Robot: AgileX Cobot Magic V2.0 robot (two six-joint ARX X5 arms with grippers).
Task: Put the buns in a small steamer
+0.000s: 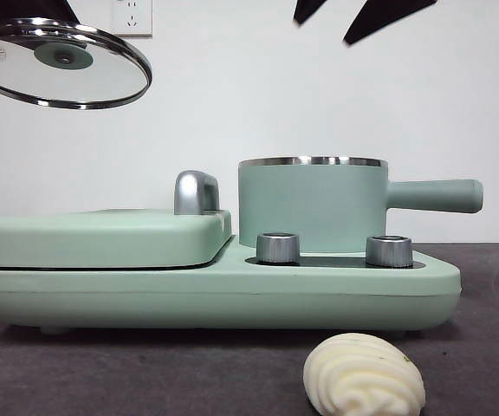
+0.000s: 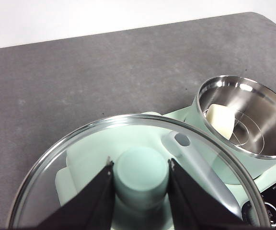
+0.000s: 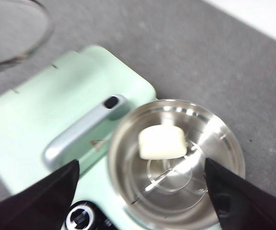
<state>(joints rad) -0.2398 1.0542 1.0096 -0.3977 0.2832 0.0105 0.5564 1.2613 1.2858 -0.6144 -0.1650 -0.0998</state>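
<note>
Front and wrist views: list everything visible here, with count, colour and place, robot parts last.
Smooth bun: one, cream-white, inside the steamer.
Ridged bun: one, cream-white, on the table in front of the cooker.
Steamer: one, mint-green with steel rim and side handle, uncovered, on the cooker.
Glass lid: one, clear with green knob, held up in the air.
Grill plate: one, mint-green, shut, beside the steamer.
Table: grey.
Left gripper: black, clamped on the lid's knob.
Right gripper: black, open above the steamer.
</note>
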